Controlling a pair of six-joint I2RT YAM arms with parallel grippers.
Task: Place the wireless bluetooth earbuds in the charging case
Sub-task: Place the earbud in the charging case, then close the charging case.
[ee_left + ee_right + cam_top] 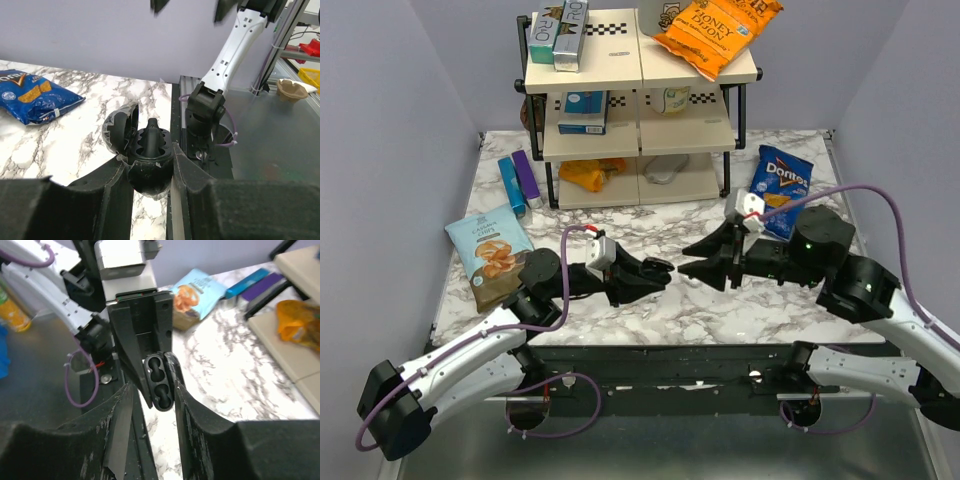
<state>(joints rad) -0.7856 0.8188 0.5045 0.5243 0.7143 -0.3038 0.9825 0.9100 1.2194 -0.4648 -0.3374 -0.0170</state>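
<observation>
The charging case (149, 150) looks black and rounded here, with its lid (119, 129) flipped open to the left. My left gripper (148, 167) is shut on its lower body and holds it above the table's near edge. In the top view the left gripper (660, 270) and right gripper (687, 260) meet tip to tip. In the right wrist view the case (159, 382) shows two dark wells. My right gripper (151, 390) is open, and the case lies just ahead between its fingertips. No loose earbuds show, and I cannot tell whether any sit in the wells.
A blue Doritos bag (782, 190) lies at the right. A light-blue snack bag (488, 250) lies at the left. A three-tier shelf rack (640, 100) with boxes and bags stands at the back, with blue and purple tubes (518, 180) beside it. The metal frame edge (176, 100) runs under the case.
</observation>
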